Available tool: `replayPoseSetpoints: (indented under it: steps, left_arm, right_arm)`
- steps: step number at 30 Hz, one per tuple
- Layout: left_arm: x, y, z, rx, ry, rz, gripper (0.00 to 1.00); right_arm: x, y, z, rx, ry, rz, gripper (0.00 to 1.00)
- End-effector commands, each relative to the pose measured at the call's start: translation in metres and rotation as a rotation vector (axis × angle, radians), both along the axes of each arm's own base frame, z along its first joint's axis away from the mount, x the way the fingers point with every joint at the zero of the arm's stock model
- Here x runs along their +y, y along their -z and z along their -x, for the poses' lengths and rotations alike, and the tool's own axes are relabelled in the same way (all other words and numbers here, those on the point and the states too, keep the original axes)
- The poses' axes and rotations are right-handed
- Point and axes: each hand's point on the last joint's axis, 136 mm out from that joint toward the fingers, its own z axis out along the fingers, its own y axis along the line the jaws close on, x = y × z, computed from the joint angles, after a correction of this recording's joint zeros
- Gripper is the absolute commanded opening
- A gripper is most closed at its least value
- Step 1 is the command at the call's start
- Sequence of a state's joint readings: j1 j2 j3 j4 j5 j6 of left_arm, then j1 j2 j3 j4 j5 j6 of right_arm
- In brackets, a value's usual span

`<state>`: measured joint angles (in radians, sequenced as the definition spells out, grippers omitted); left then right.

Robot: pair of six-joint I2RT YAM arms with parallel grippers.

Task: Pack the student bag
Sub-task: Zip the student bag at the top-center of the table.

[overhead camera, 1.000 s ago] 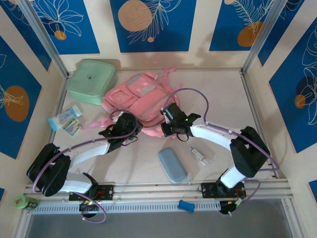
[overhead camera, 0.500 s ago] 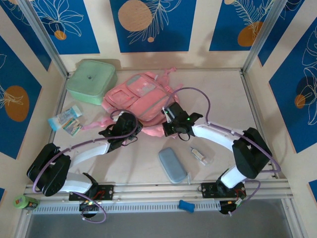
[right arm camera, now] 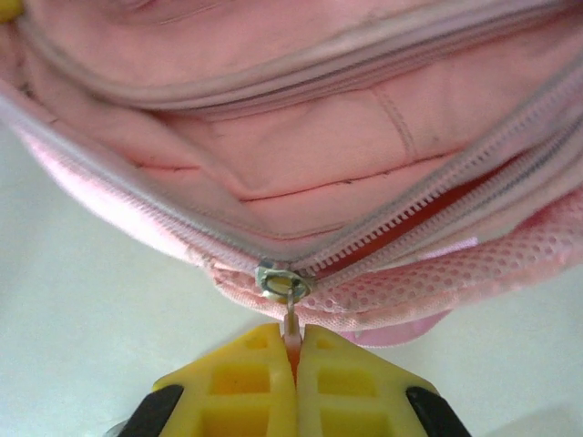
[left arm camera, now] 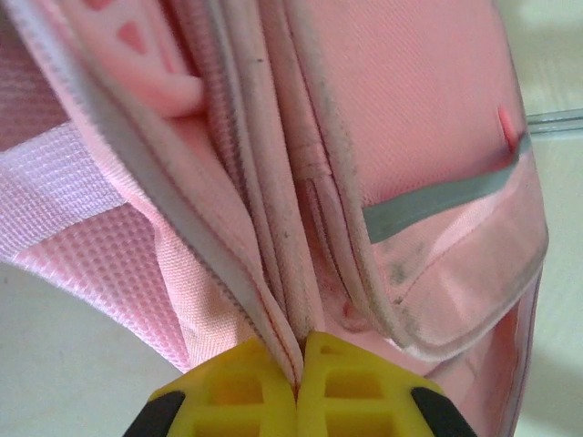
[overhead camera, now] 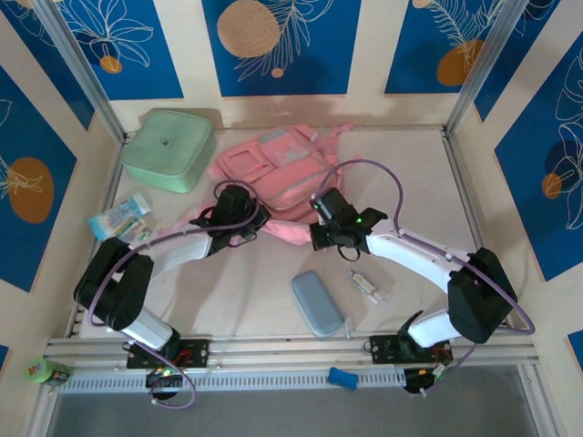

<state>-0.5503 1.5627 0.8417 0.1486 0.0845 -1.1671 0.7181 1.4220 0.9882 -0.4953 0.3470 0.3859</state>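
Observation:
The student bag (overhead camera: 273, 164), a soft pink backpack with grey strips, lies at the back middle of the table. My left gripper (overhead camera: 248, 218) is at its near left edge. In the left wrist view this gripper (left arm camera: 298, 353) is shut on a fold of the bag's pink edge fabric (left arm camera: 273, 300). My right gripper (overhead camera: 316, 221) is at the bag's near right edge. The right wrist view shows it (right arm camera: 291, 339) shut on the zipper pull (right arm camera: 291, 319), just below the metal slider (right arm camera: 282, 280). The zipper is partly open, with pink lining (right arm camera: 301, 137) visible inside.
A mint-green lidded box (overhead camera: 168, 148) stands at the back left beside the bag. Small packets (overhead camera: 123, 218) lie at the left. A grey-blue oval case (overhead camera: 317, 303) and a small clear bottle (overhead camera: 369, 287) lie in front of the bag.
The bag has slid toward the back and a little right, and both arms have moved with it. The right jaws have closed fully on the zipper pull.

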Motion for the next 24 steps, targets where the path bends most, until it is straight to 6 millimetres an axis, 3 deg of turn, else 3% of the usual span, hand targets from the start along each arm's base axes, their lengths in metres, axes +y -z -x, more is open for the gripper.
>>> replayPoseSetpoints:
  steps: [1, 3, 6, 9, 10, 14, 16, 21, 24]
  left_arm:
    - [0.011, -0.028, -0.040, -0.118, -0.008, -0.046, 0.00]
    - [0.029, -0.025, -0.057, -0.101, -0.019, -0.097, 0.00]
    - [0.042, -0.024, -0.075, -0.092, -0.014, -0.020, 0.00]
    - [0.053, -0.028, -0.078, -0.089, -0.007, -0.014, 0.00]
    - [0.057, -0.025, -0.074, -0.066, -0.007, -0.041, 0.00]
    - [0.067, -0.016, -0.047, -0.018, -0.007, -0.069, 0.31]
    - [0.066, -0.009, -0.033, -0.016, -0.041, 0.012, 0.37]
    - [0.043, 0.016, 0.007, 0.074, -0.079, 0.093, 0.58]
    - [0.021, 0.015, 0.014, 0.068, -0.085, 0.130, 0.64]
  right_arm:
    - [0.017, -0.012, 0.021, 0.066, -0.046, -0.023, 0.00]
    - [0.043, -0.020, 0.025, 0.067, -0.066, -0.058, 0.00]
    - [0.074, -0.027, 0.017, 0.097, -0.063, -0.122, 0.00]
    - [0.096, -0.029, 0.010, 0.083, -0.078, -0.114, 0.00]
    - [0.100, -0.027, 0.009, 0.080, -0.081, -0.105, 0.00]
    - [0.099, -0.013, 0.004, 0.118, -0.048, -0.098, 0.00]
    - [0.100, -0.008, 0.007, 0.134, -0.048, -0.110, 0.00]
    - [0.106, -0.001, 0.014, 0.146, -0.066, -0.103, 0.00]
    - [0.111, 0.002, 0.017, 0.149, -0.080, -0.093, 0.00]
